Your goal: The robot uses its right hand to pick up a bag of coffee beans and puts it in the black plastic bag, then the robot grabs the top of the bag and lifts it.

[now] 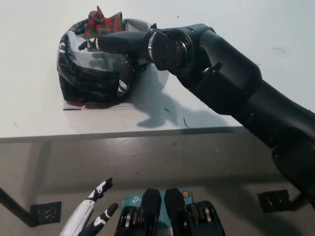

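Note:
The black plastic bag sits crumpled and open-mouthed on the white table at the upper left. A red-and-green plaid coffee bean bag stands inside it, its top poking out at the far rim. My black right hand reaches in from the right and lies across the bag's mouth, fingers stretched toward the coffee bag. Its thumb hangs outside the bag's near right rim. The hand is open and holds nothing. My white left hand rests low at the bottom left, below the table, fingers apart.
The table's front edge runs across the middle of the picture, with grey floor below it. Black tape squares mark the floor at the left and right. A dark table leg crosses the lower left corner.

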Controlling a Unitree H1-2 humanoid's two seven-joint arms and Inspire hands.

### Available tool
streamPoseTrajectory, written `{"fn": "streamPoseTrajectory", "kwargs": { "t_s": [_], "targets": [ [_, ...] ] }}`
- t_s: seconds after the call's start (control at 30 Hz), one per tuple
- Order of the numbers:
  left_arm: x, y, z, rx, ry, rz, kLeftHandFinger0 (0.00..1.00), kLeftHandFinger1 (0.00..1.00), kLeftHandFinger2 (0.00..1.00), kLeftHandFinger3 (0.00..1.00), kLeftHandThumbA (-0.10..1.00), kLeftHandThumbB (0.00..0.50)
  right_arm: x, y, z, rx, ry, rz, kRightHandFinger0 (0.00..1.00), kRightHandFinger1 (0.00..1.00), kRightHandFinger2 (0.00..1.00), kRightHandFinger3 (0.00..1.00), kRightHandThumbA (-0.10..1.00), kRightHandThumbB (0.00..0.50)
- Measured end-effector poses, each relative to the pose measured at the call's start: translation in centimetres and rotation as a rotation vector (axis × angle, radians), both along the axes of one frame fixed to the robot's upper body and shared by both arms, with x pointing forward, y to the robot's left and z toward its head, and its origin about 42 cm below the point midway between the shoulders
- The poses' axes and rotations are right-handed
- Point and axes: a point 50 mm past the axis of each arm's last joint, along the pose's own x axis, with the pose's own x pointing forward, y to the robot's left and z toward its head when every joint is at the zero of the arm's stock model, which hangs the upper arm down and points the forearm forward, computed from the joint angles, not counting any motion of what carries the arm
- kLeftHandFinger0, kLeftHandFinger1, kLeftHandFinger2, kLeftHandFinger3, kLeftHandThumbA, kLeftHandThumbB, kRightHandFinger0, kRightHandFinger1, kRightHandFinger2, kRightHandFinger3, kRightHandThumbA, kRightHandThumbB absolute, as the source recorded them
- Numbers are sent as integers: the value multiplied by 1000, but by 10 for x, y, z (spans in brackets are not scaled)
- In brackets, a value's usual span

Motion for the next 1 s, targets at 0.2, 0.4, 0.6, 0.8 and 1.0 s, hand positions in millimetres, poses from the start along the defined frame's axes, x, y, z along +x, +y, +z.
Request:
{"fn": "streamPoseTrajectory", "kwargs": {
  "t_s": [0.2, 0.4, 0.6, 0.8, 1.0],
  "targets": [
    [-2, 0, -1, 1, 6, 0, 1000, 1000, 1000, 1000, 940, 161, 1, 1, 1, 3, -8, -11, 1000, 1000, 1000, 1000, 1000, 500],
    [-3, 0, -2, 1, 8, 0, 1000, 1000, 1000, 1000, 945, 156, 9, -4, -4, -21, -18, -51, 1000, 1000, 1000, 1000, 1000, 500],
    [-4, 0, -3, 1, 10, 0, 1000, 1000, 1000, 1000, 955, 161, 19, -11, -7, -31, -20, -99, 1000, 1000, 1000, 1000, 1000, 500],
    [-6, 0, -4, 4, 14, 0, 1000, 1000, 1000, 1000, 944, 156, 45, -22, -18, -80, 16, -204, 1000, 1000, 1000, 1000, 1000, 500],
    [-5, -1, -3, 4, 10, -2, 1000, 1000, 1000, 1000, 931, 151, 59, -30, -18, -81, 25, -264, 1000, 1000, 1000, 1000, 1000, 500]
  ]
}}
